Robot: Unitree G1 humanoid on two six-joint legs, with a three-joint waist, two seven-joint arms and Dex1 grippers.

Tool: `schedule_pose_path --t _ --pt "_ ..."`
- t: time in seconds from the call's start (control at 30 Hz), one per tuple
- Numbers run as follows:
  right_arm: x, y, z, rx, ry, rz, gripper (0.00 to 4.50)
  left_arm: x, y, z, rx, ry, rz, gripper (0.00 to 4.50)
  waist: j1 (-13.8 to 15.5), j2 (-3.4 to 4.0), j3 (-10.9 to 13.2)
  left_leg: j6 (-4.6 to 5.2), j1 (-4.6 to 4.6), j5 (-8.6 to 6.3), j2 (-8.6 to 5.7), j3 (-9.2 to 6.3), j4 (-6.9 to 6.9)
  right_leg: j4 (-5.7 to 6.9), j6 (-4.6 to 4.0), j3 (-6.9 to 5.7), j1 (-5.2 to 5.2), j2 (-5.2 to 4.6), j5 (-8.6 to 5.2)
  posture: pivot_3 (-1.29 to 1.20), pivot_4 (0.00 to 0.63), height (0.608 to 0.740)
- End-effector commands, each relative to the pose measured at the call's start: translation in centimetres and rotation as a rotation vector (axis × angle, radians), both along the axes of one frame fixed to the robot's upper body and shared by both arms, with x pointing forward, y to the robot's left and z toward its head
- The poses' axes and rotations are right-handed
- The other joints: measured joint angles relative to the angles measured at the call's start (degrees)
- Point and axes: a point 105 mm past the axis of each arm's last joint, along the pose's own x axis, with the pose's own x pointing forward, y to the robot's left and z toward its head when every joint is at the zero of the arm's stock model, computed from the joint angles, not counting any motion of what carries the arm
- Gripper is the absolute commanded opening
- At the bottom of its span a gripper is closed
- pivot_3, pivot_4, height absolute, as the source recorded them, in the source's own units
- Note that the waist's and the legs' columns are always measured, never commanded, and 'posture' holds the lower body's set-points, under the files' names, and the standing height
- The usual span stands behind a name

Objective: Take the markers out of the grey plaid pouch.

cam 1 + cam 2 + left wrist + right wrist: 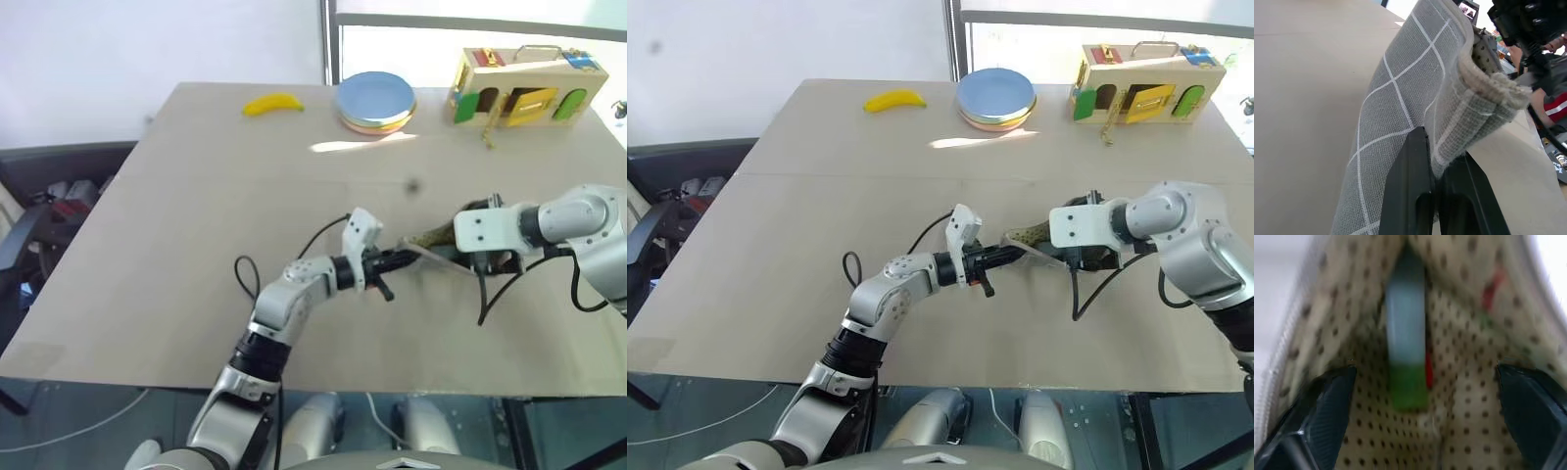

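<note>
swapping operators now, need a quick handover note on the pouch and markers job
Left gripper: shut on the edge of the grey plaid pouch, holding it up off the table.
Right gripper: open, fingers spread inside the pouch's mouth, holding nothing.
Markers: a pale blue one with a green end lies in the speckled lining between the open fingers, with something red beside it.
Done: pouch is open and held.
Left: close on a marker, lift it out, then take out the rest.

A yellow banana (273, 103) lies at the table's (196, 245) far edge; stacked plates (376, 101) nearby; wooden latch box (519, 88) beyond.
</note>
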Motion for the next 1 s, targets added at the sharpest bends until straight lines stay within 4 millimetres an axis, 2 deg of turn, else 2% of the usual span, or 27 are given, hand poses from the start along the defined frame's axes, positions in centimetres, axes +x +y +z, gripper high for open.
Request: schedule_pose_path --t 0.03,0.27,0.6,0.8,0.97,1.0 --pt "0.3 -0.8 0.7 -0.040 -0.036 -0.001 4.45 0.0 -0.3 0.7 -0.017 -0.030 -0.012 0.00 0.03 0.00 0.00 0.00 0.00 0.00 0.00 0.00 0.00 0.00 0.00 0.00 0.00 0.00 0.00 0.00 0.150 0.740" --pt "0.2 -1.1 -0.7 -0.089 0.009 0.016 4.45 0.0 -0.5 0.5 -0.020 -0.021 -0.011 0.00 0.05 0.00 0.00 0.00 0.00 0.00 0.00 0.00 0.00 0.00 0.00 0.00 0.00 0.00 0.00 0.00 0.150 0.740" --pt "1.8 -0.1 -2.2 -0.161 0.059 0.074 4.45 0.1 -0.8 0.3 -0.020 -0.010 -0.023 0.00 -0.04 0.00 0.00 0.00 0.05 0.00 0.00 0.01 0.02 0.03 0.00 0.01 0.02 0.01 0.00 0.00 0.150 0.740" --pt "2.1 -0.4 -3.3 -0.227 0.147 0.090 4.45 0.1 -0.9 0.2 -0.017 -0.010 -0.024 0.00 -0.05 0.00 0.00 0.00 0.05 0.00 0.00 0.01 0.03 0.03 0.00 0.01 0.03 0.01 0.00 0.00 0.150 0.740" --pt "2.3 -0.6 -3.3 -0.264 0.191 0.103 4.45 0.2 -0.8 0.0 -0.015 -0.009 -0.019 0.00 -0.02 0.00 -0.01 0.00 0.05 0.00 0.00 0.01 0.03 0.03 0.00 0.00 0.03 0.01 0.00 0.00 0.150 0.740" --pt "2.3 -0.6 -3.4 -0.265 0.198 0.106 4.20 0.2 -0.8 0.0 -0.015 -0.009 -0.019 0.00 -0.02 0.00 0.00 0.00 0.06 0.00 0.00 0.01 0.03 0.03 0.00 0.00 0.03 0.01 0.00 0.00 0.150 0.740"
